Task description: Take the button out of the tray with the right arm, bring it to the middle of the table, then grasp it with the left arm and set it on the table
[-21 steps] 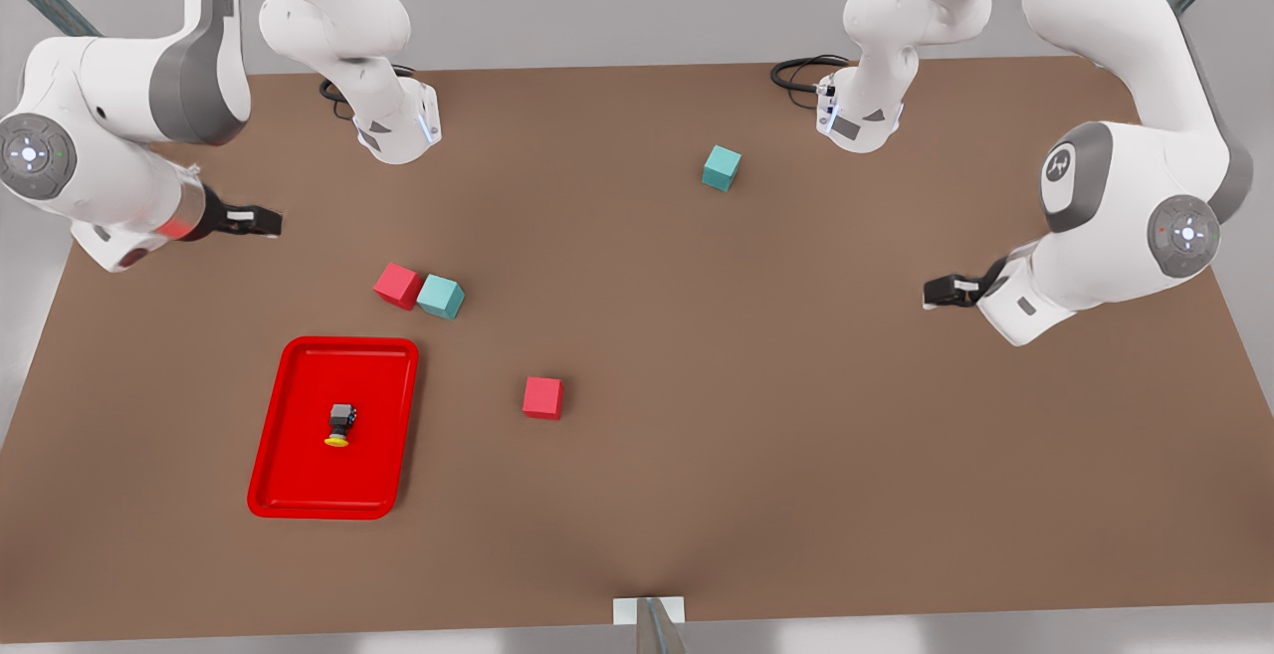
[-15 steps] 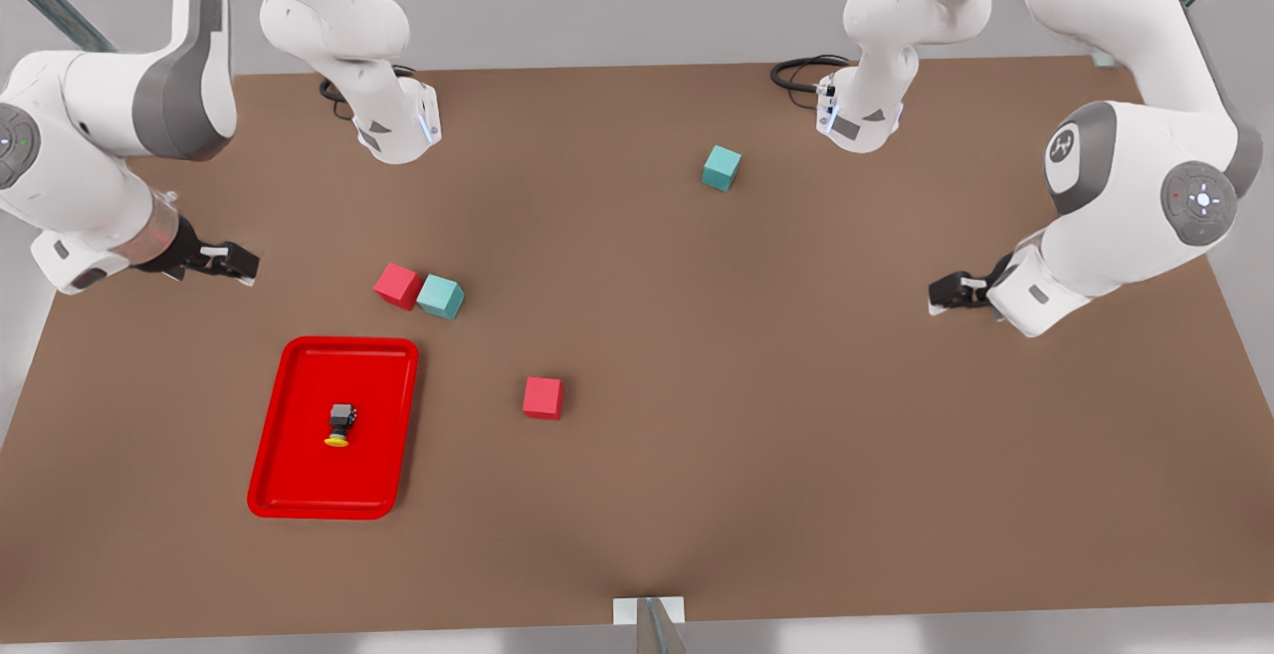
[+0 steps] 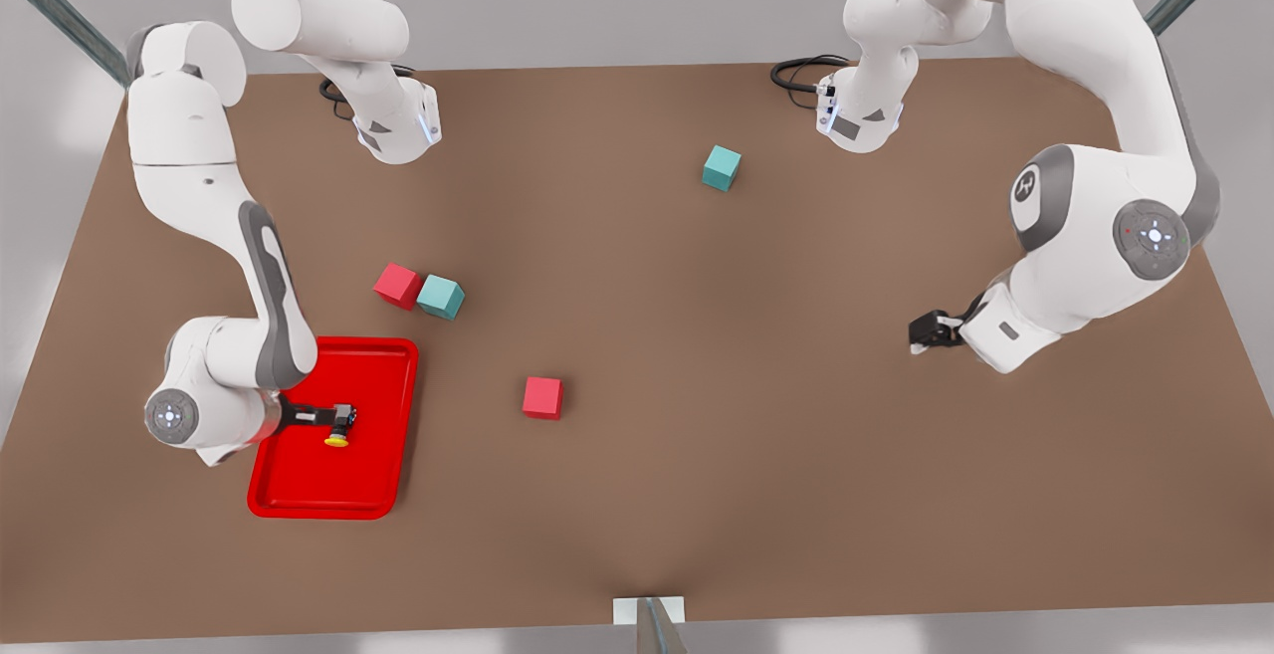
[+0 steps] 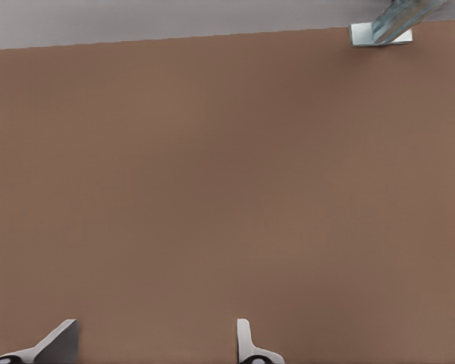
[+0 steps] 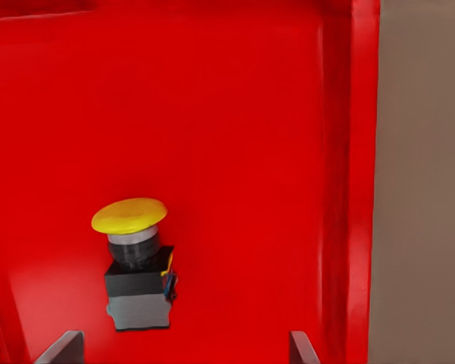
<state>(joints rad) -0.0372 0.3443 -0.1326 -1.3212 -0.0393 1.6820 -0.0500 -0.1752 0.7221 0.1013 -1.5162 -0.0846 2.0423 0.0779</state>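
Since the earlier frame the right arm's tool [image 3: 338, 417] has swung down into the tray [image 3: 383, 355], near the counter's front-left corner, fingers apart. The button [image 5: 136, 265] lies on its side just ahead between them, cap pointing away. The left tool [image 3: 928, 331], also spread, waits well apart near the opposite edge.

The tabletop [image 3: 697, 335] looked matt brown, smooth and without grain or sheen. The tray [image 3: 383, 355] was bright red with a slightly glossy, plastic-like finish, its raised rim catching soft light. The button [image 5: 138, 265] had a smooth yellow cap, a ribbed dark collar and a matt black-and-grey boxy body. Both arms wore smooth white shells with matt grey patches; the right end effector [image 3: 343, 418] and left end effector [image 3: 926, 332] looked matt black.
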